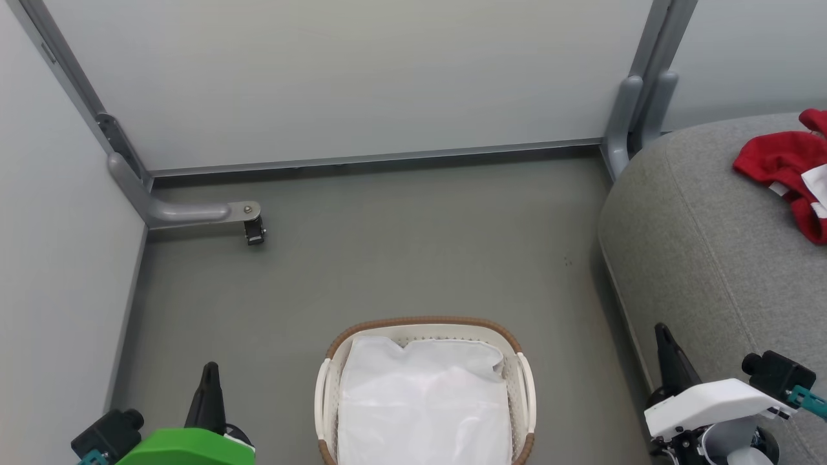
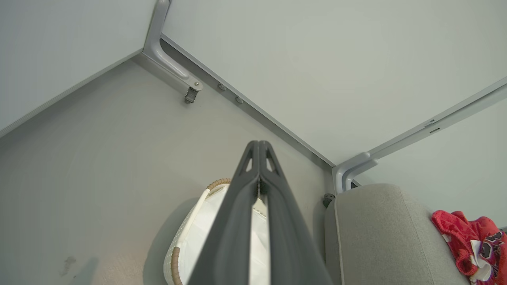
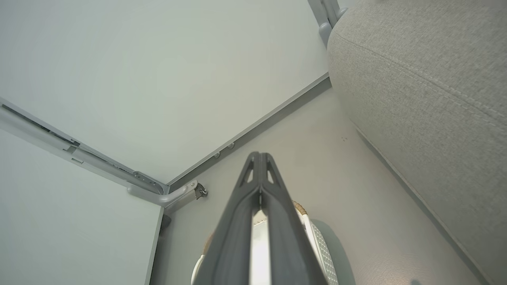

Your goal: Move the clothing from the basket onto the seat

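The white basket [image 1: 524, 381] with its brown rim stands on the floor at the bottom centre, and a plain white cloth sheet [image 1: 423, 400] covers its inside. Red clothing [image 1: 785, 165] with white patches lies on top of the grey seat [image 1: 704, 258] at the right; the left wrist view has the clothing [image 2: 463, 241] on the seat [image 2: 380, 237] too. My left gripper [image 1: 210, 369] is shut and empty, left of the basket. My right gripper [image 1: 662, 330] is shut and empty, beside the seat's front edge. Both hang on either side of the basket [image 2: 190, 233] [image 3: 323, 249].
Pale partition walls close the space behind and to the left. A grey foot bracket with a black caster [image 1: 254, 231] juts onto the floor at the back left. A grey post [image 1: 630, 116] stands by the seat's back corner.
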Controlling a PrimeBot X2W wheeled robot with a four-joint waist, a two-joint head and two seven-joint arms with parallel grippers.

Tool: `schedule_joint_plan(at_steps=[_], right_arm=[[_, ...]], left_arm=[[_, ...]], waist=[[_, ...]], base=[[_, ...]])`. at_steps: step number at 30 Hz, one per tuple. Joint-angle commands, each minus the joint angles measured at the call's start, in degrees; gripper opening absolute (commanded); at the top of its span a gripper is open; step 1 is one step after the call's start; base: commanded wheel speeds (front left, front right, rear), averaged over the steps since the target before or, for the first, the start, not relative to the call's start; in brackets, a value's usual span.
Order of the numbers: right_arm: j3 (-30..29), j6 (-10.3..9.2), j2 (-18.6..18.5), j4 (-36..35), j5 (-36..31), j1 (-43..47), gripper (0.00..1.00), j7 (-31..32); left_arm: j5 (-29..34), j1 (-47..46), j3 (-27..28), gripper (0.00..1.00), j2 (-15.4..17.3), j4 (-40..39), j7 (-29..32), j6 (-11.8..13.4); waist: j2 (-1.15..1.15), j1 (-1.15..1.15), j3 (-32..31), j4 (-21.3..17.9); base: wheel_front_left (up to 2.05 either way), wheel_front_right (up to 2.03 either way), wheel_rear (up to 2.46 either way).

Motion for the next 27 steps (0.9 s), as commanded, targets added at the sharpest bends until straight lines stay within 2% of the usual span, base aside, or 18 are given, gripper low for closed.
schedule_joint_plan(at_steps=[1,27], right_arm=[[-0.4,-0.02,-0.3,-1.0,2.2,-1.3,0.0,0.5],[-2.3,-0.03,-0.4,-2.0,20.2,-2.2,0.0,5.2]], left_arm=[[-1.9,-1.9,0.8,0.0,0.1,-0.5,0.5,-0.4],[-17.6,-4.5,4.8,0.0,-0.7,-0.2,5.2,-2.8]], waist=[[0.0,0.0,0.0,0.0],[0.0,0.0,-0.3,-0.6]], base=[[0.0,0.0,0.0],[0.0,0.0,0.0]])
